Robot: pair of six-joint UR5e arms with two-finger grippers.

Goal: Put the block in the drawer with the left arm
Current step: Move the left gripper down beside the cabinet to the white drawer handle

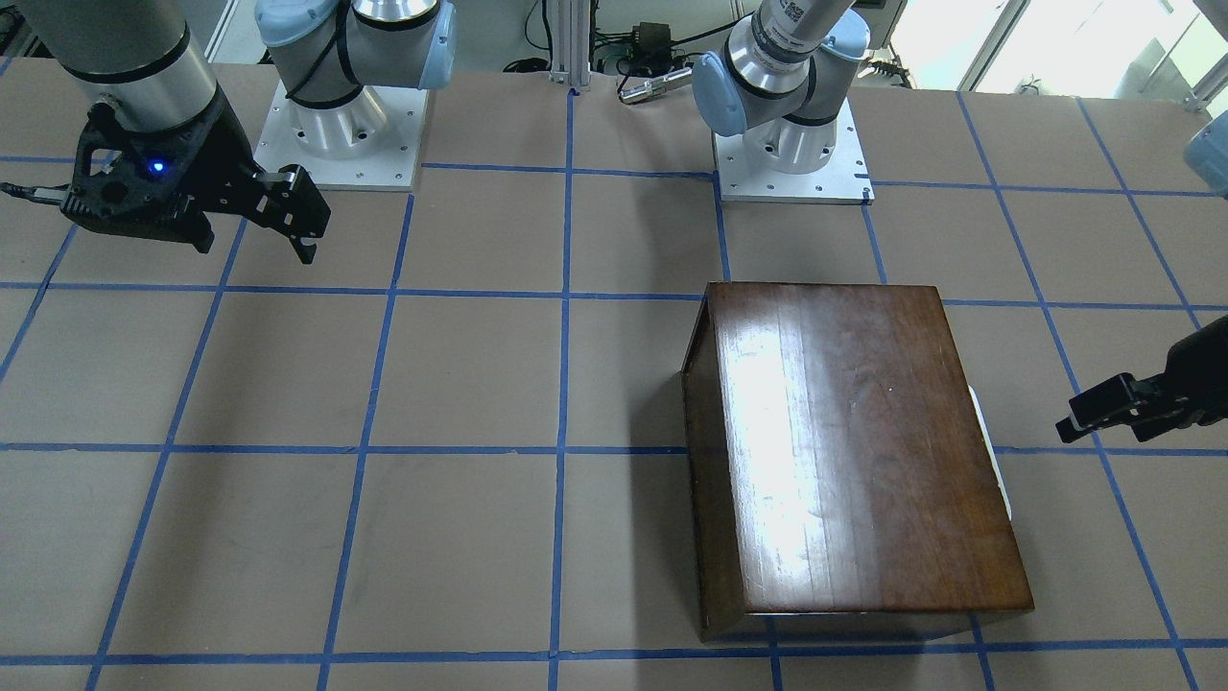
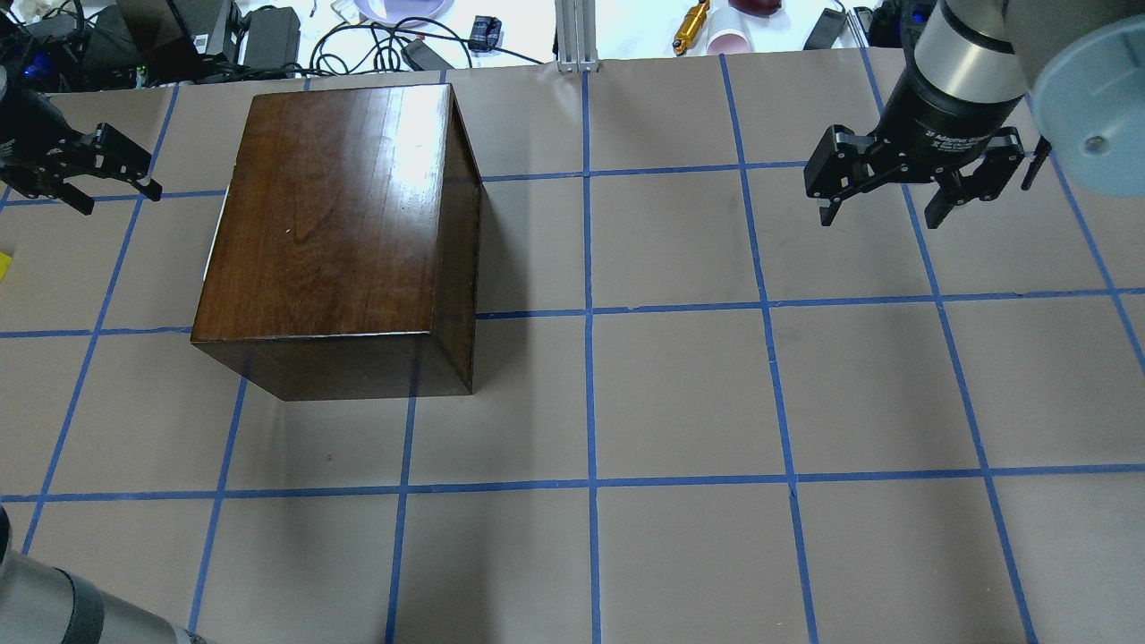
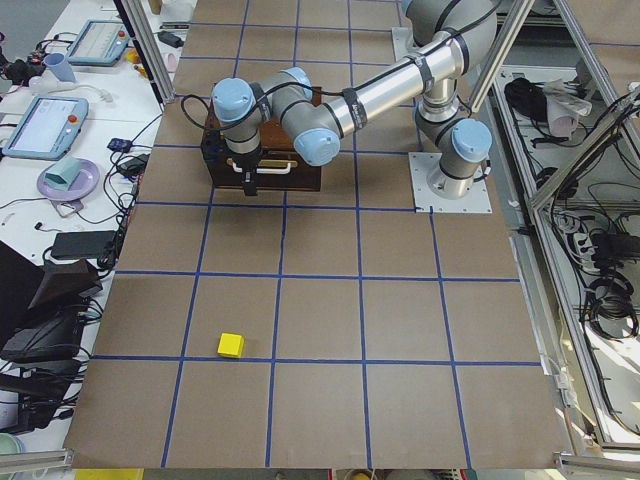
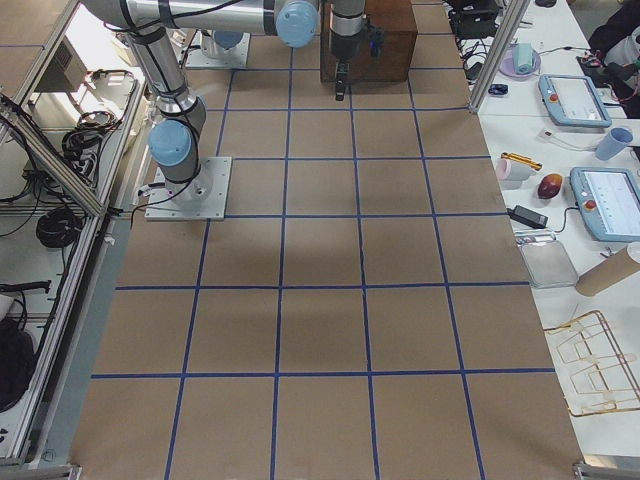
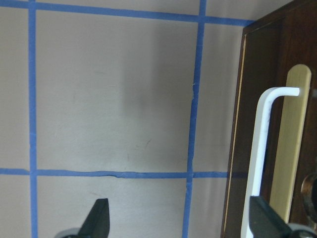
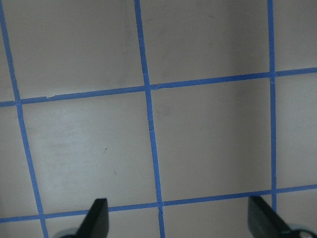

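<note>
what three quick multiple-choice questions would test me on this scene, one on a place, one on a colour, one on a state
1. Where is the block?
A. on the table, apart from the wooden box
B. on top of the box
C. held in the air

2. What colour is the block?
A. red
B. yellow
C. green

3. The left end effector is:
A. shut on the block
B. shut on nothing
C. open and empty

Key:
1 A: the exterior left view shows it alone in a grid square, far from the box.
2 B: it is bright yellow there.
3 C: the left wrist view shows its fingertips wide apart, gripping nothing.
</note>
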